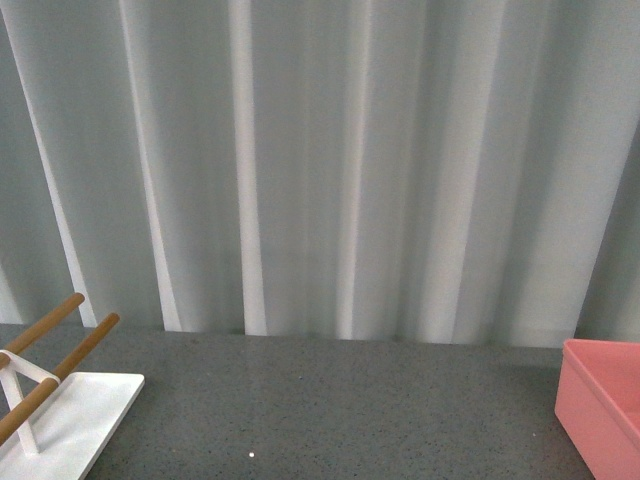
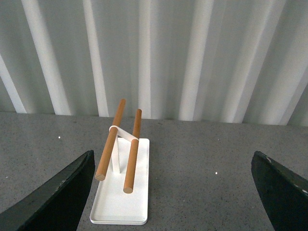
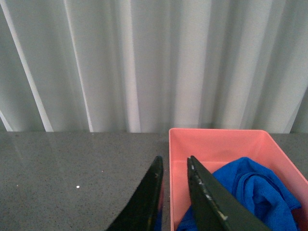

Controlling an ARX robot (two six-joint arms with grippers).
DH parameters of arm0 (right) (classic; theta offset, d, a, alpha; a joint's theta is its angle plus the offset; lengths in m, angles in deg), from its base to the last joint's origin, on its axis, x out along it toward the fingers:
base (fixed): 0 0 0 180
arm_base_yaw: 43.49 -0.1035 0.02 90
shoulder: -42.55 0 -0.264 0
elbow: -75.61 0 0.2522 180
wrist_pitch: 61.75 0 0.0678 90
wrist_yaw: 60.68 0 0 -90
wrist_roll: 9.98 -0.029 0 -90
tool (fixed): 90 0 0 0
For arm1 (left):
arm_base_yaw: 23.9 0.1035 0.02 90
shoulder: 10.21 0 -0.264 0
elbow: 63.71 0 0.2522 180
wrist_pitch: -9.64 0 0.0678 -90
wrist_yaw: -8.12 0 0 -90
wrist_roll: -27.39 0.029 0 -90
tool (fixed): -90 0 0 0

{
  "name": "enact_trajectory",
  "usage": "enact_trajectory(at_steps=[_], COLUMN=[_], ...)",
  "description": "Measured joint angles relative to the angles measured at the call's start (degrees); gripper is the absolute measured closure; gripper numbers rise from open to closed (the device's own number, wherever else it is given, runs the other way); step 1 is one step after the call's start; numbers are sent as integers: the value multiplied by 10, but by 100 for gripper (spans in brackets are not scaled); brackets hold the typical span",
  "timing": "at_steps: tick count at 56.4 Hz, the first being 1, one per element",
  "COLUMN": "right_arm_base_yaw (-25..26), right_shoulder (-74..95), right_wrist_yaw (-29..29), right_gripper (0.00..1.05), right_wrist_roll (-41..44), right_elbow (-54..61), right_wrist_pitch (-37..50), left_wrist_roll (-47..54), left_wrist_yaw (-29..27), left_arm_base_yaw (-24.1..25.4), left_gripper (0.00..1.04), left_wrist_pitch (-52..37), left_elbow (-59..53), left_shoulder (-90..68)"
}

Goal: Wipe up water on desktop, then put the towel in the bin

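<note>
The bright blue towel (image 3: 255, 190) lies bunched inside the salmon-pink bin (image 3: 216, 142) in the right wrist view. My right gripper (image 3: 174, 166) is shut on the towel above the bin's near wall, its dark fingers (image 3: 207, 192) close together with blue cloth showing low between them. The bin's corner (image 1: 600, 395) also shows at the right edge of the front view, standing on the dark speckled desktop (image 1: 330, 410). My left gripper (image 2: 173, 166) is open over the desktop (image 2: 207, 159), holding nothing. Neither arm shows in the front view.
A white flat-based rack with two wooden bars (image 2: 122, 180) stands on the desktop ahead of the left gripper, and shows at the lower left of the front view (image 1: 60, 400). A pale pleated curtain (image 1: 320, 160) closes off the back.
</note>
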Motion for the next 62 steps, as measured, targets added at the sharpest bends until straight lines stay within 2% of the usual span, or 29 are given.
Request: enact_trajectory(at_steps=[7,10,23,25,29,62], right_arm_base_yaw=[0,0,0,0,0,0], right_shoulder=[0,0,0,0,0,0], right_wrist_yaw=[0,0,0,0,0,0], right_gripper=[63,49,9,5,7,7], right_wrist_roll=[0,0,0,-1,-1,-1], right_elbow=[0,0,0,0,0,0], right_wrist_pitch=[0,0,0,0,0,0], left_wrist_roll=[0,0,0,0,0,0], left_wrist_yaw=[0,0,0,0,0,0], left_arm_base_yaw=[0,0,0,0,0,0], left_gripper=[7,7,7,7,7,7], left_wrist_pitch=[0,0,0,0,0,0], left_elbow=[0,0,0,0,0,0], left_shoulder=[0,0,0,0,0,0])
